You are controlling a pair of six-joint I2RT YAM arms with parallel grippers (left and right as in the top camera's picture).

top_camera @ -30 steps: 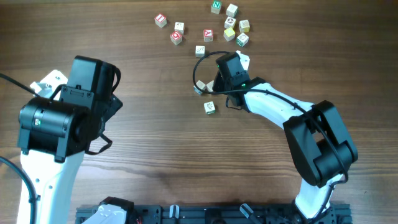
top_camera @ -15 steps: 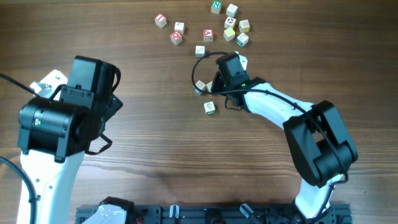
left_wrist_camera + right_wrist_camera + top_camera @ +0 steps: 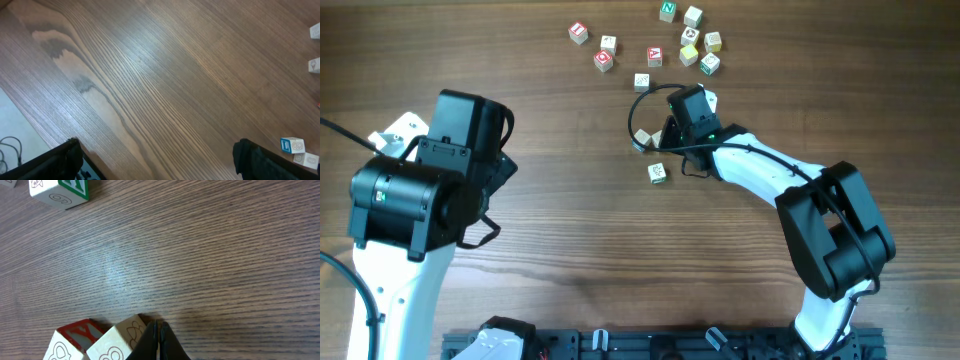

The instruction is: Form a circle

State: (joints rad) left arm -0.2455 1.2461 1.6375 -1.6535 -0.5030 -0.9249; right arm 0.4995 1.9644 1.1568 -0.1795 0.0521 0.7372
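Pinched right fingers, seemingly against cube

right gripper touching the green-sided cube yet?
Apart. Right wrist view: the shut right gripper sits at the bottom edge, the green-sided cube at the top left, bare wooden table between them.

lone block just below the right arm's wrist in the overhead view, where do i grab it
Take the lone block by two opposite side faces, coming straight down from above. It sits flat on the table with bare wood all around, so there is room on either side. Turn the grip to match its slightly skewed sides.
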